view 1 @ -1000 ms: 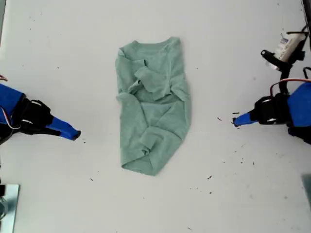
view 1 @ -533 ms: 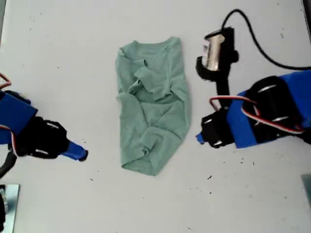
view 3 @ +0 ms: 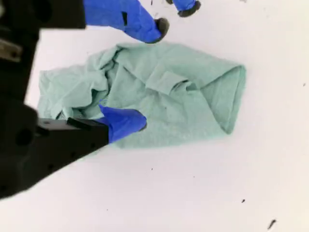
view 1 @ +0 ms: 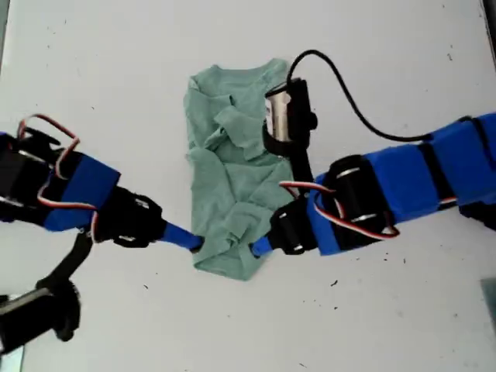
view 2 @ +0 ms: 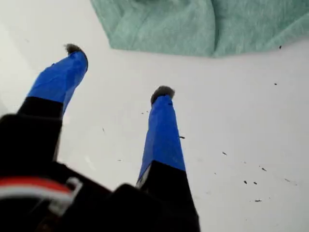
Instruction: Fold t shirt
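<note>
The pale green t shirt [view 1: 240, 155] lies crumpled on the white table, neckline toward the exterior view's top and sleeves folded in. My first gripper [view 1: 188, 239] reaches in from the exterior view's left and sits at the shirt's lower edge. In the first wrist view my first gripper [view 2: 118, 70] is open, both fingers just short of the t shirt [view 2: 193, 24]. My second gripper [view 1: 260, 248] comes in from the exterior view's right at the same lower end. In the second wrist view my second gripper [view 3: 150, 72] is open and straddles the t shirt [view 3: 193, 96], with one finger over the cloth.
The second arm's wrist camera [view 1: 285, 116] and its black cable [view 1: 349, 93] hang over the shirt's side toward the exterior view's right. Small dark specks [view 1: 334, 284] dot the white table [view 1: 116, 77]. The first arm's camera [view 1: 39, 318] sits at the exterior view's lower left.
Both arms have swung in from the exterior view's sides to the shirt's lower end. The shirt has not moved.
</note>
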Motion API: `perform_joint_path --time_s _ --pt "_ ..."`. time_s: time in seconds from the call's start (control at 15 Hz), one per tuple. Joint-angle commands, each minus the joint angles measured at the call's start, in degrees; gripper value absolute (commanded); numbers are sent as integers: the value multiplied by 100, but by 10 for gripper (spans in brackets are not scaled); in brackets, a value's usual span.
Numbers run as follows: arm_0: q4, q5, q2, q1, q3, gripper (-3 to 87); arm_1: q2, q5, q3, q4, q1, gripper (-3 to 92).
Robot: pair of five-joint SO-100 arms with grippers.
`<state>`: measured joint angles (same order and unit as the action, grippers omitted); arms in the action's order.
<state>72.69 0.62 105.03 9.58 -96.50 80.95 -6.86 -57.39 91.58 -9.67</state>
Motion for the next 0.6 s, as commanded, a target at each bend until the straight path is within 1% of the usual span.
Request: perform_joint_path --time_s 0.0,0.07,0.2,0.4,0.47,0.53 --pt "-79 167 -782 -387 299 267 -466 88 439 -202 35 284" --pt "-211 211 -1248 -431 378 275 -765 70 483 -369 79 284" --pt "-229 193 -2127 -466 844 294 -1292 70 606 -668 167 285" --pt "-501 141 -2979 -457 896 300 -1986 114 703 -1099 202 285" --pt "-536 149 -3410 -431 1081 286 -2215 141 712 -1125 185 274" --pt "-466 70 -3744 -334 1327 243 -2426 211 712 -1072 114 237"
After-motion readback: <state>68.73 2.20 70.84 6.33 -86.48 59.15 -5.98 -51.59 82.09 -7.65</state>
